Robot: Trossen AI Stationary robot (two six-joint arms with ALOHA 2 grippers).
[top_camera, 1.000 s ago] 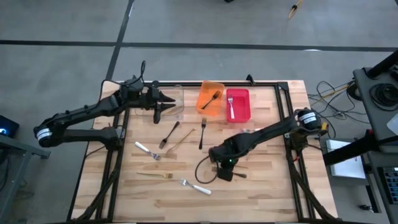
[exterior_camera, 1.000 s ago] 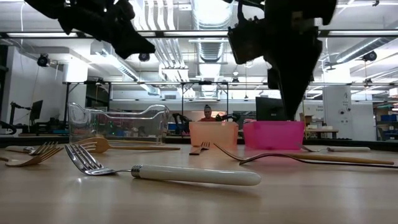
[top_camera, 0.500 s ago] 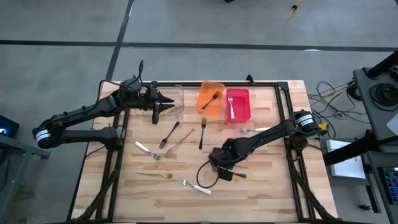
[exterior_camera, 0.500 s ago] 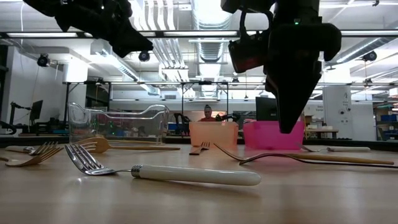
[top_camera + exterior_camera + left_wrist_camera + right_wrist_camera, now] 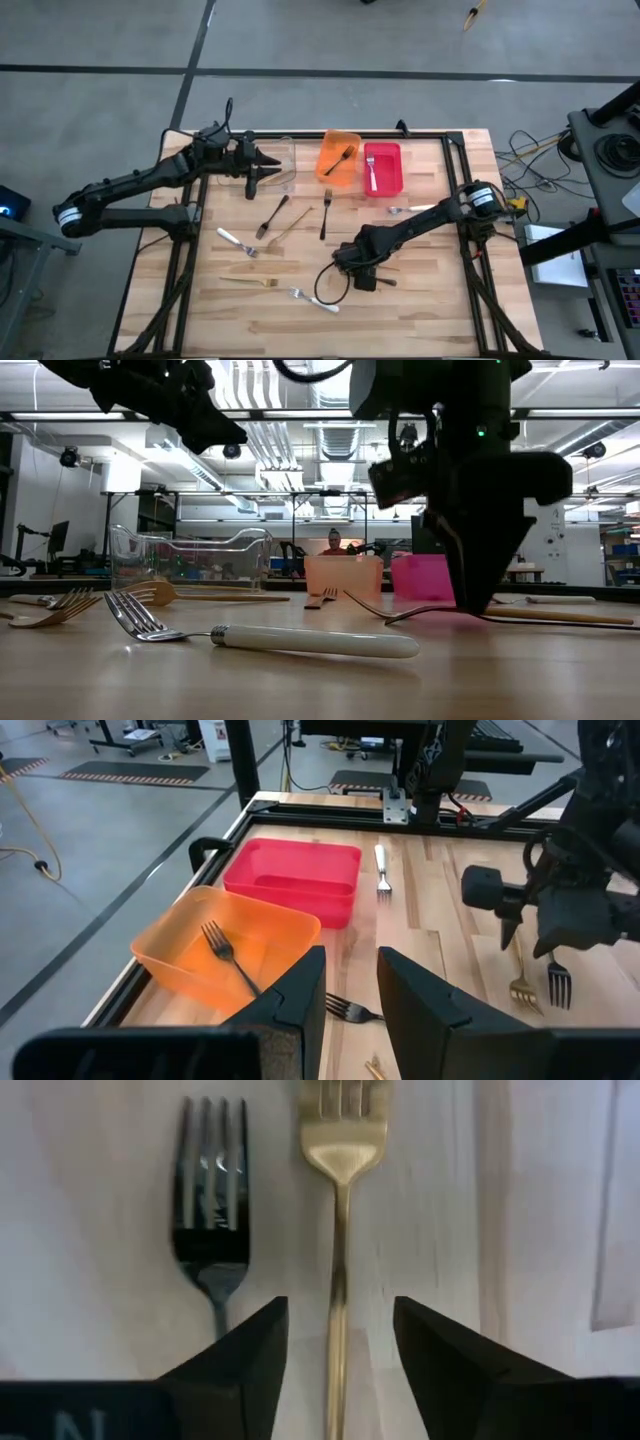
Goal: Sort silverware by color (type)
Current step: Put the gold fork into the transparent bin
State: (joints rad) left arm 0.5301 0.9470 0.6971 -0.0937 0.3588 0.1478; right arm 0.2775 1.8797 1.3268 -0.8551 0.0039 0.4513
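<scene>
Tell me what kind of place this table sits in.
Likely a robotics lab or workshop: exposed ceiling ducts, a bare concrete floor, more workstations with a seated person behind, and loose cables beside the wooden table.

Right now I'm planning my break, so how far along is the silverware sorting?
Early. Done: a black fork in the orange bin, a silver fork in the red bin. In hand: right claw, open, straddles a gold fork. Left claw waits by the clear bin. Several forks remain on the table.
</scene>
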